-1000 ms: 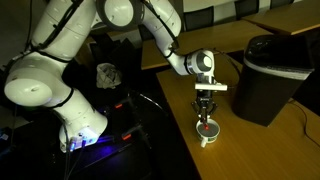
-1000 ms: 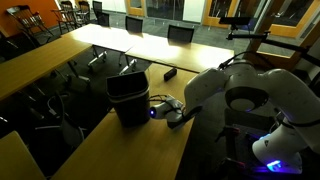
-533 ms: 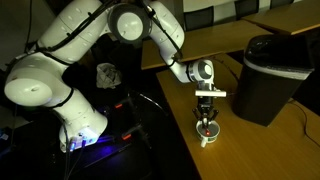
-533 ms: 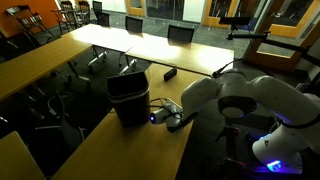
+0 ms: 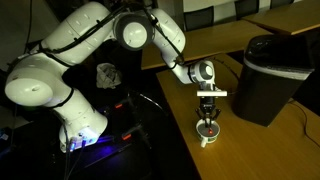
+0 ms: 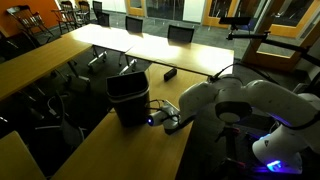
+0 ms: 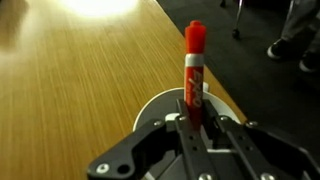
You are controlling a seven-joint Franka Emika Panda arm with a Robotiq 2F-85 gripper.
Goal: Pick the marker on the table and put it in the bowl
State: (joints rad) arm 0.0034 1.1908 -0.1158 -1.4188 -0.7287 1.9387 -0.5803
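Observation:
In the wrist view the marker (image 7: 195, 60), red with a white label band, sits between my gripper's (image 7: 192, 125) fingers, which are shut on it. Its far end reaches past the rim of the white bowl (image 7: 150, 105) right below. In an exterior view my gripper (image 5: 207, 112) points down at a slant just above the bowl (image 5: 207, 131), which stands on the brown table (image 5: 250, 150) near its dark edge. The marker shows there as a small red spot. In the exterior view from the opposite side, the arm (image 6: 240, 100) hides the bowl.
A big black bin (image 5: 270, 70) stands on the table close beside the bowl; it also shows in an exterior view (image 6: 128, 95). The table edge (image 5: 190, 150) drops off near the bowl. Cables and the robot base (image 5: 85, 130) lie beyond it.
The arm's upper links have swung and my gripper has sunk slightly toward the bowl. It still holds the marker over the bowl.

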